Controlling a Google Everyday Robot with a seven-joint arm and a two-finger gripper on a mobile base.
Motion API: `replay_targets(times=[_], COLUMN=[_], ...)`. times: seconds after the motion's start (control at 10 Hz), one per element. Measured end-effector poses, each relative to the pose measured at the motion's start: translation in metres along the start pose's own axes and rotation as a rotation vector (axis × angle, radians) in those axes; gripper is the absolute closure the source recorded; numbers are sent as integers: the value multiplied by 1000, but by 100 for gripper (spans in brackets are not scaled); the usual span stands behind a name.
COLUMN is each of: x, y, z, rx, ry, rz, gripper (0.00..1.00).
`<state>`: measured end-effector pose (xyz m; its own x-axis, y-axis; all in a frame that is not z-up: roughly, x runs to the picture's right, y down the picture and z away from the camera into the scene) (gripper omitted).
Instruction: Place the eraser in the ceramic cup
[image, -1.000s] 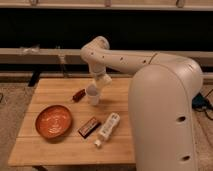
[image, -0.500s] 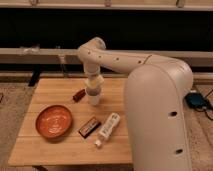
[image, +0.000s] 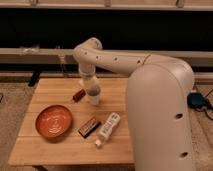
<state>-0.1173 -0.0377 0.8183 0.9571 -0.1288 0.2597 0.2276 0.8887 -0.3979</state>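
- Ceramic cup (image: 94, 101): mid-table, right of orange bowl (image: 52, 121) and small red piece (image: 77, 96), now mostly in view.
- Gripper (image: 92, 92): moved sideways above cup a moment ago; open or closed, cannot tell; eraser unseen, likely at release.
- Dark bar (image: 89, 127), white bottle (image: 108, 126): unmoved.

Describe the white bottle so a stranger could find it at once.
Start from the wooden table and its orange bowl at front left. Going right from the bowl comes a dark flat bar, then the white bottle, nearer the front than the claw pointing down over the table's middle. It is the only long white thing lying on its side.
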Motion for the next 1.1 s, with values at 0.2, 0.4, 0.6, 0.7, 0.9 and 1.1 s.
replay_targets(times=[0.2, 0.4, 0.6, 0.7, 0.9, 1.1], x=[-16, -23, -22, -17, -9, 0], y=[13, 27, 32, 34, 35, 34], z=[-6, -6, -3, 0, 5, 9], rx=[13, 18, 26, 34, 50, 74], ry=[-18, -39, -56, -68, -86, -110], rz=[61, 125, 162, 189, 217, 248], gripper=[100, 100, 100, 100, 100, 100])
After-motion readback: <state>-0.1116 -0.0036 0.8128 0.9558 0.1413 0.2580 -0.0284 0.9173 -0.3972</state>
